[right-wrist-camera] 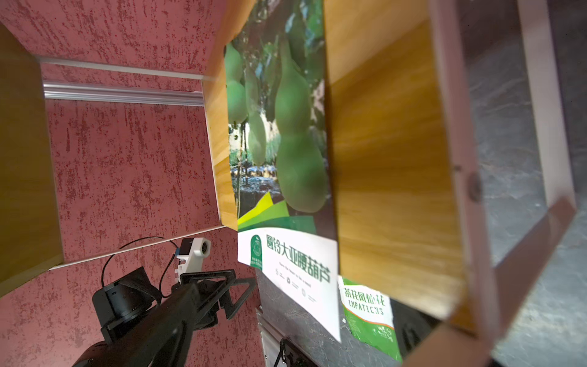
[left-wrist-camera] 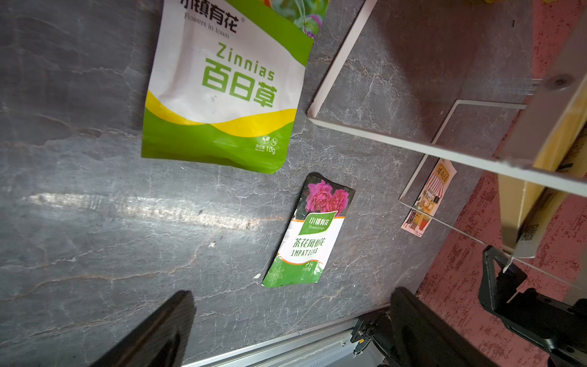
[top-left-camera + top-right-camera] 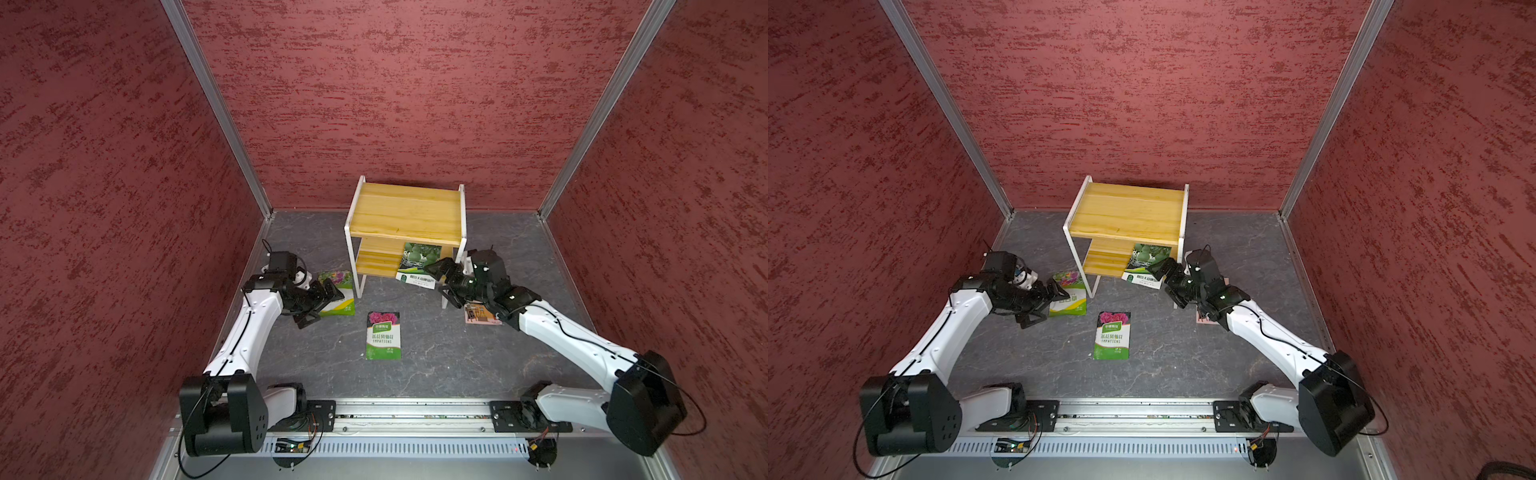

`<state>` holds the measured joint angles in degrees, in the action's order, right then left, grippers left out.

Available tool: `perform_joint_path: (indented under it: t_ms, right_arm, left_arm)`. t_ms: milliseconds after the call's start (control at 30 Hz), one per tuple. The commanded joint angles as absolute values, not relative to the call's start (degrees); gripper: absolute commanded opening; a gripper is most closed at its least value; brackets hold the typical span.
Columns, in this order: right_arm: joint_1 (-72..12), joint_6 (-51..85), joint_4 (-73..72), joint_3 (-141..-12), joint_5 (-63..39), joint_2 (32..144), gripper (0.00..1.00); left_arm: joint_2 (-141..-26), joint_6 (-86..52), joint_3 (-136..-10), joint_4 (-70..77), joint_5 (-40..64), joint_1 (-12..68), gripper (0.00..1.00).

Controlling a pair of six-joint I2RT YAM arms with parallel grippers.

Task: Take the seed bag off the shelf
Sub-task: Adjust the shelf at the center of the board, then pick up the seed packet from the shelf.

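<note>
The shelf [image 3: 406, 210] [image 3: 1126, 210] stands at the back, with a white frame and two yellow boards. On its lower board [image 1: 387, 152] lies the seed bag [image 3: 417, 262] [image 3: 1148, 262] [image 1: 286, 152], printed with green gourds; its white end hangs over the front edge. My right gripper [image 3: 439, 281] [image 3: 1163, 279] [image 1: 295, 317] is open at that overhanging end, one finger [image 1: 165, 324] above the bag; the other is hidden. My left gripper [image 3: 321, 305] [image 3: 1045, 304] [image 2: 289, 327] is open and empty, low over the floor left of the shelf.
A Zinnias packet [image 3: 340, 293] [image 2: 222, 89] lies under the left gripper's tip. An Impatiens packet [image 3: 383, 336] [image 3: 1113, 336] [image 2: 313, 235] lies mid-floor. A pink card [image 3: 478, 314] [image 2: 428, 197] sits under the right arm. Red walls close three sides.
</note>
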<state>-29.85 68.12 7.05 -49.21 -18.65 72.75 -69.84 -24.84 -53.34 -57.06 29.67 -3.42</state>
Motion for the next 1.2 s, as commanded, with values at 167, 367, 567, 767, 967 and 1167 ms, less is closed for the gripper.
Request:
perform_joint_path:
  t_ms: [167, 367, 567, 767, 967, 1167]
  right_arm:
    - [-23.7, 64.02, 7.05, -54.08, -21.63, 75.68, 0.98]
    - [-20.85, 61.6, 8.96, -56.53, -24.62, 77.43, 0.98]
    - [-20.91, 63.92, 4.04, -51.91, -25.59, 76.96, 0.98]
    - [-21.2, 66.6, -4.71, -49.3, -26.82, 77.98, 0.9]
    - [-22.06, 66.95, -7.61, -51.08, -26.99, 80.41, 0.79]
    - [-22.37, 67.58, -8.29, -52.29, -27.62, 80.9, 0.64]
  left_arm:
    - [-68.22, -25.22, -53.08, -57.94, 29.26, -3.35, 1.0]
    - [-67.55, -25.56, -52.05, -58.01, 29.05, -3.36, 1.0]
    - [-66.94, -25.14, -52.03, -59.17, 28.52, -3.41, 1.0]
    - [-67.49, -24.7, -52.56, -59.68, 28.32, -3.35, 1.0]
    - [-68.11, -24.7, -53.04, -59.47, 28.32, -3.39, 1.0]
    - [-68.1, -24.61, -52.91, -59.51, 28.32, -3.35, 1.0]
